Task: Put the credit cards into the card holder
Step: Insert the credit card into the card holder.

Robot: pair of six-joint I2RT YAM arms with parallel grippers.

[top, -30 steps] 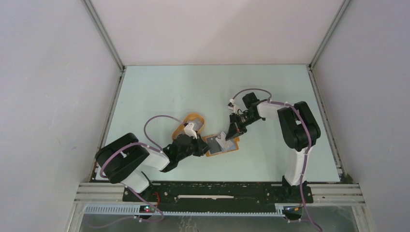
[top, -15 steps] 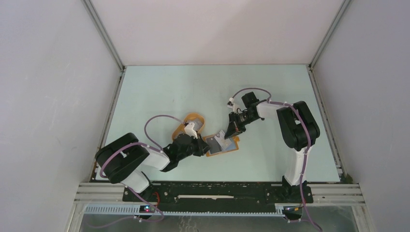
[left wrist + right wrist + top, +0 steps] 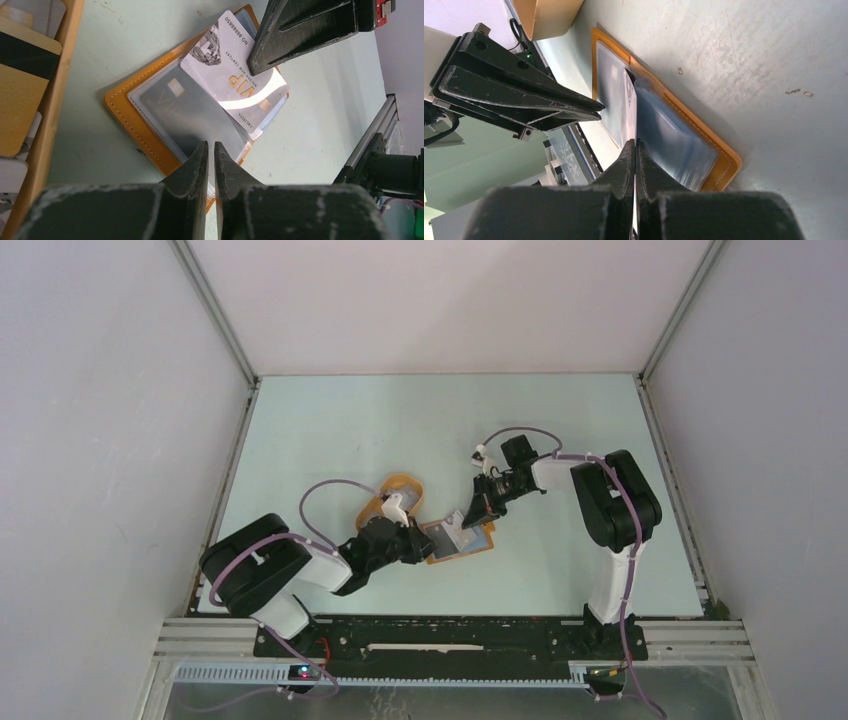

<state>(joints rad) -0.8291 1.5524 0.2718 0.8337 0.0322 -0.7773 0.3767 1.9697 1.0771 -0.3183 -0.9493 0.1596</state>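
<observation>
Card-loading at mid-desk [image 3: 350, 430]: the orange card holder [image 3: 462, 540] lies open and flat in the centre of the overhead view, with its clear sleeves facing up. The right jaws, at the holder's upper right in that frame, are pressed together on a pale credit card [image 3: 235, 75] printed "VIP". They grip it by its upper edge and hold it tilted, its lower edge down among the sleeves near the holder's fold. The left jaws, reaching from the lower left, are all but closed. They appear to pinch the near edge of the holder's plastic sleeves, holding it in place. An orange tray [image 3: 400, 478] just beside the holder, towards the upper left, carries other cards [image 3: 22, 65]; how many cannot be told.

The step in hand looks to be the insertion itself. The card's leading edge is at or just inside a pocket mouth, though the pictures do not settle whether it has truly entered. Doing it well would call for sliding the card along its own plane rather than pressing down. Its edge should stay square to the slot so no corner snags, and the left jaws should brace the holder against the push. Release would best wait until most of the card is buried, since letting go early risks it springing out.
</observation>
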